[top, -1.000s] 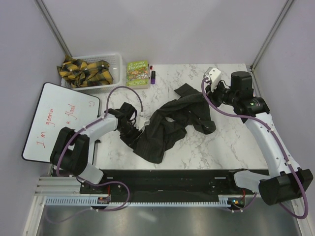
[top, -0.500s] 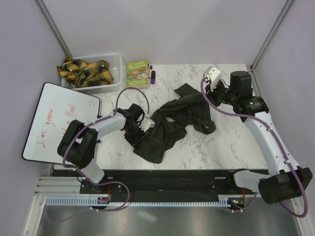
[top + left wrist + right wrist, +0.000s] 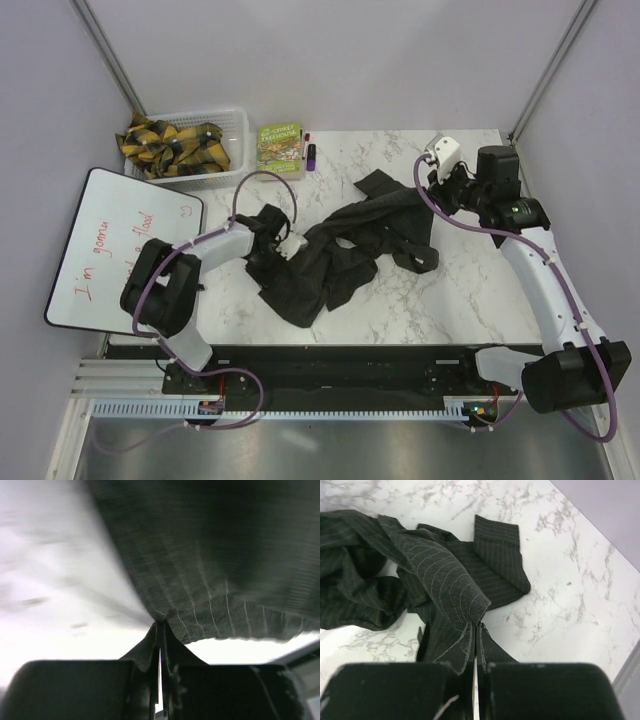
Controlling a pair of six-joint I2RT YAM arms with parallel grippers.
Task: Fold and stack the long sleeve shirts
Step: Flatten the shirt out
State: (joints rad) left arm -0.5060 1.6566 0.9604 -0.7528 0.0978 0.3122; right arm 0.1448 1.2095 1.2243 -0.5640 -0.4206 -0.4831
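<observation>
Pinching the long sleeve shirt (image 3: 350,245) at two places, I have both sets of jaws clenched on its dark, finely striped cloth. My left gripper (image 3: 278,250) bites the shirt's left edge, low over the white marble table (image 3: 460,300). In the left wrist view a thin fold of the fabric runs straight into the closed slit between my fingers, and the rest of the cloth rises away from it in a taut sheet. My right gripper (image 3: 432,187) grips the far right side of the shirt. Its wrist camera shows a rounded flap of the cloth, marked with pale curved stitching, drawn up into jaws pressed tight together.

The shirt itself is one crumpled mass in the middle of the table, stretched between my two grips. One lobe sags toward the near edge just right of my left gripper, and a flat cuffed end lies on the marble on the far side, apart from both grippers. Nothing about it is folded neatly.

At the far left corner sits a white basket (image 3: 238,150) holding yellow and black patterned cloth (image 3: 170,145). A green book (image 3: 279,148) lies just beside it, with markers (image 3: 309,152) touching or nearly touching the book's right edge. A whiteboard (image 3: 110,250) with red handwriting lies off the table's left side.
</observation>
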